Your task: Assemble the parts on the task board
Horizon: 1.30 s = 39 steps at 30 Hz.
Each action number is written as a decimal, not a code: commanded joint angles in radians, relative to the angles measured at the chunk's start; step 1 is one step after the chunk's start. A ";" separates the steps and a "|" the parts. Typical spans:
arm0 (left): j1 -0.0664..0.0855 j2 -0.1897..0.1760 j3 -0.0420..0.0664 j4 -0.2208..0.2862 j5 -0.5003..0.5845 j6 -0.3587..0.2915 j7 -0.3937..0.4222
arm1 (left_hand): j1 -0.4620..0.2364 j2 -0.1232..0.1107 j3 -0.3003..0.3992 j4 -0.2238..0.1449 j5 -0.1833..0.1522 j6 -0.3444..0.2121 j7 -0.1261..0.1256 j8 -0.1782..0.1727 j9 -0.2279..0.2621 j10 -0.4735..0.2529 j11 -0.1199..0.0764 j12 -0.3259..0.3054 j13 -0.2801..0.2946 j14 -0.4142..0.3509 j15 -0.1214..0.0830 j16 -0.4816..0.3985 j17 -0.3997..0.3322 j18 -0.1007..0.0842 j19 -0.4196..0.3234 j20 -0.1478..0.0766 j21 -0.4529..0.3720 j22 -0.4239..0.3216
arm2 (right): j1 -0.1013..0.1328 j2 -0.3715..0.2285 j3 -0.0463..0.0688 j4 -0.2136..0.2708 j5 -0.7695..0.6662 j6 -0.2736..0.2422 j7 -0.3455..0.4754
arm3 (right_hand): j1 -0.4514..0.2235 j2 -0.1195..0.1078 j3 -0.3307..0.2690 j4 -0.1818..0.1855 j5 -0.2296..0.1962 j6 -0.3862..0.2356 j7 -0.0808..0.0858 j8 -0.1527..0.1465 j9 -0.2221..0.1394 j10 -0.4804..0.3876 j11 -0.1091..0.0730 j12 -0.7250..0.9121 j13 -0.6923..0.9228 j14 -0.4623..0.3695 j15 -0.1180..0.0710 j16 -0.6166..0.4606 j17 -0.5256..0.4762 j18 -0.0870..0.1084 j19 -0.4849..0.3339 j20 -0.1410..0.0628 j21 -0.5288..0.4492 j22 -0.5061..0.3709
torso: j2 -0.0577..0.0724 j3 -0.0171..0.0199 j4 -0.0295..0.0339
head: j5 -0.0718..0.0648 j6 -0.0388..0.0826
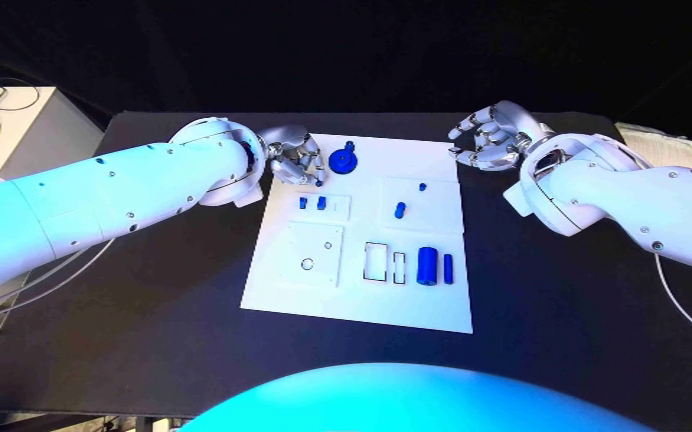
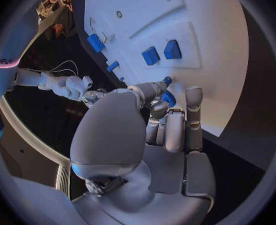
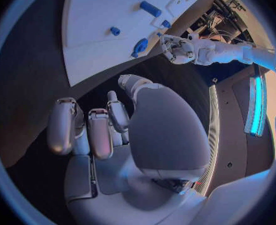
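Black surface (image 1: pixel 144 342) carries the white task board (image 1: pixel 289 287) with blue parts (image 1: pixel 428 265). Left hand (image 1: pixel 296 159) is curled over its far corner, holding nothing; right hand (image 1: pixel 488 137) is raised beside it, empty, fingers loosely bent.

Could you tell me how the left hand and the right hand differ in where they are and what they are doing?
The left hand is over the task board's far left corner, fingertips beside the round blue part; the right hand is over the black table, off the board's far right corner. The left hand's fingers point down at the board; the right hand's are curled, palm towards the camera. Both hold nothing.
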<state>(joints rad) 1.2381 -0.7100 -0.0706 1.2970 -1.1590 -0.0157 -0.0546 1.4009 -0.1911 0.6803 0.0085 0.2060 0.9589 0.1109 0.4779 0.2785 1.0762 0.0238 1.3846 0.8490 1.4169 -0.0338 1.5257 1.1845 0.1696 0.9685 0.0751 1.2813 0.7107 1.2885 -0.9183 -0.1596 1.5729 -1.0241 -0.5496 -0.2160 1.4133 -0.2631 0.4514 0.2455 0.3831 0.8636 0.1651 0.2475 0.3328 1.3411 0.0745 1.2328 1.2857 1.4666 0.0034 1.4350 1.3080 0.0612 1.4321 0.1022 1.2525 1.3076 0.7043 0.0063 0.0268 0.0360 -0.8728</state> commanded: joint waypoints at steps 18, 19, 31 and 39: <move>0.000 -0.034 0.012 0.033 0.184 -0.032 0.094 | 0.005 -0.014 0.025 -0.016 0.003 -0.057 0.013 -0.041 -0.011 -0.064 0.012 -0.036 -0.069 -0.003 0.010 -0.002 -0.016 0.002 -0.008 0.003 -0.005 -0.016 | -0.003 0.001 0.000 -0.002 -0.007 0.007 0.010 | -0.011 -0.004 0.005 -0.001 0.003 -0.009 -0.001 0.004 0.000 -0.003 -0.001 -0.003 0.000 0.049 -0.005 -0.004 0.081 0.008 -0.004 0.000 -0.003 0.106 | 0.001 -0.0006 -0.0002 | -0.002 0.000; 0.000 -0.038 0.014 0.035 0.193 -0.034 0.097 | 0.005 -0.014 0.025 -0.016 0.003 -0.057 0.013 -0.041 -0.011 -0.064 0.012 -0.036 -0.069 -0.003 0.010 -0.002 -0.016 0.002 -0.008 0.003 -0.005 -0.016 | -0.003 0.001 0.000 -0.003 -0.007 0.009 0.010 | -0.011 -0.004 0.005 -0.001 0.003 -0.009 -0.001 0.004 0.000 -0.003 -0.001 -0.003 0.000 0.049 -0.005 -0.004 0.081 0.008 -0.004 0.000 -0.003 0.106 | 0.001 -0.0003 0.0000 | -0.002 0.000; 0.001 -0.093 0.026 0.030 0.575 -0.080 0.215 | 0.015 0.003 0.023 -0.019 0.000 -0.119 0.058 -0.053 -0.003 -0.284 0.070 -0.461 -0.525 -0.352 0.058 -0.238 -0.652 0.014 -0.152 0.050 -0.082 -0.104 | -0.013 0.018 -0.002 -0.029 -0.180 0.127 0.118 | 0.016 -0.005 0.140 -0.066 -0.094 0.013 -0.004 0.008 -0.003 -0.332 0.002 -0.735 -0.614 -0.077 -0.005 -0.285 -0.206 0.062 -0.144 -0.001 -0.317 -0.037 | -0.002 -0.0017 0.0001 | -0.013 0.000; 0.001 -0.133 0.026 0.042 0.945 -0.037 0.360 | -0.009 0.022 -0.057 0.005 0.002 -0.119 0.065 -0.055 -0.005 -0.274 0.084 -0.539 -0.599 -0.436 0.075 -0.366 -0.748 0.014 -0.208 0.068 -0.167 -0.151 | -0.033 0.045 -0.004 -0.040 -0.475 0.163 0.151 | 0.018 -0.007 0.146 -0.107 -0.161 0.037 -0.005 -0.002 -0.004 -0.273 0.016 -0.973 -0.910 -0.064 0.010 -0.296 -0.231 0.057 -0.123 0.000 -0.302 -0.018 | -0.002 -0.0031 -0.0001 | -0.060 0.005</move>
<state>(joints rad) 1.2382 -0.8408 -0.0456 1.3317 -0.4482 -0.0715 0.1938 1.3999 -0.1683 0.6287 0.0121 0.2021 0.8413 0.1711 0.4257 0.2748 0.7973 0.1041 0.8495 0.2535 0.9836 0.0414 1.1658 0.4397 0.1695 0.7641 0.1434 1.1209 0.5635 1.2584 -0.8762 -0.1638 1.5345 -1.3042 -0.4385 -0.1134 1.4229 -0.2672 0.5980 0.1423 0.2259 0.8991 0.1620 0.2512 0.3299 1.0638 0.0896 0.2646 0.3836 1.3988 0.0139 1.1396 1.0795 0.1083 1.3067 0.1037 0.9512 1.2896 0.7025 0.0047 0.0265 -0.0078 -0.8723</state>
